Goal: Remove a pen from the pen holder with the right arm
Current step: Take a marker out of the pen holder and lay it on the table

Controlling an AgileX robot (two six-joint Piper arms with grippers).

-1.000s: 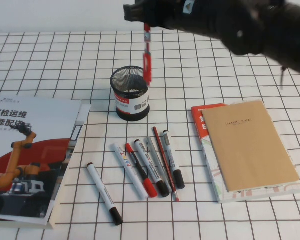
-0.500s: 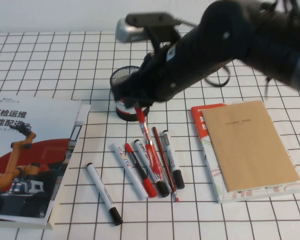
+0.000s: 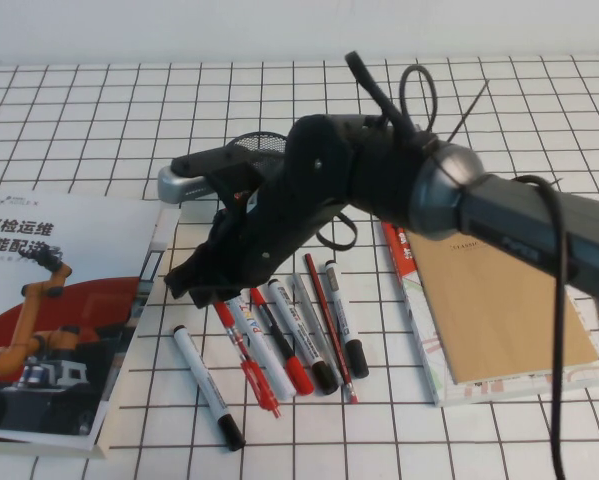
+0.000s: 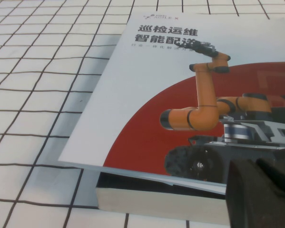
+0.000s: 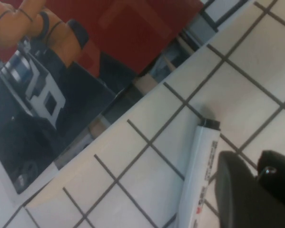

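Right gripper: clenched on the red pen's top end, low over the table.
Red pen: out of the holder, slanting toward 5 o'clock beside the loose markers.
Pen holder: 1 o'clock of the gripper, behind the arm.
Remaining: release, likely.
Left gripper: over the booklet, grip unreadable.

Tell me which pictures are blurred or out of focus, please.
High view: sharp, evenly lit; right gripper holds the red pen beside the book. Left wrist view: book sharp, left gripper above it a dark blur. Right wrist view: soft throughout, white marker fuzzy.
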